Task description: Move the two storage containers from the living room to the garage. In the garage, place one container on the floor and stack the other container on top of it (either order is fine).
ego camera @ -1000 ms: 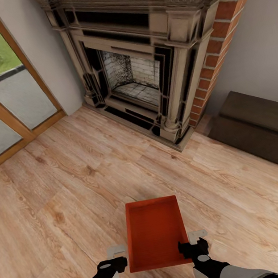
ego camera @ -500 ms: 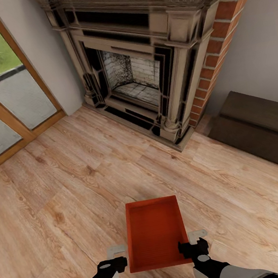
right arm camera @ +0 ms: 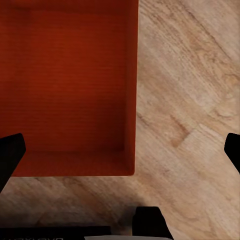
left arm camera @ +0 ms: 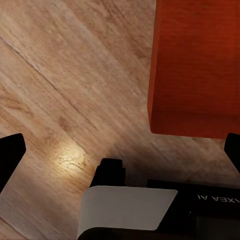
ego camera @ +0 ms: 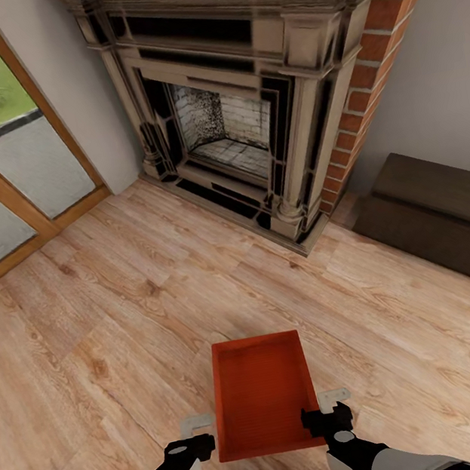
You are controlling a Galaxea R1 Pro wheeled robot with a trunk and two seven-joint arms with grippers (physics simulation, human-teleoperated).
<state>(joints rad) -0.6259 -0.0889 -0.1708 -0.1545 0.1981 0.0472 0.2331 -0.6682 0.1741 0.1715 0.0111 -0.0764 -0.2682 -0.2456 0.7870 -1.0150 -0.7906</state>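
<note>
Nearest the robot, the left gripper (ego camera: pixel 198 434) and the right gripper (ego camera: pixel 325 406) both stand wide open with nothing held, one at each near corner of the orange-red bin (ego camera: pixel 262 392). The bin lies open side up between them on the light wood floor (ego camera: pixel 111 317), its side walls just beside the fingers. Beyond it stand the fireplace (ego camera: pixel 236 105) and a low dark cabinet (ego camera: pixel 439 220).
</note>
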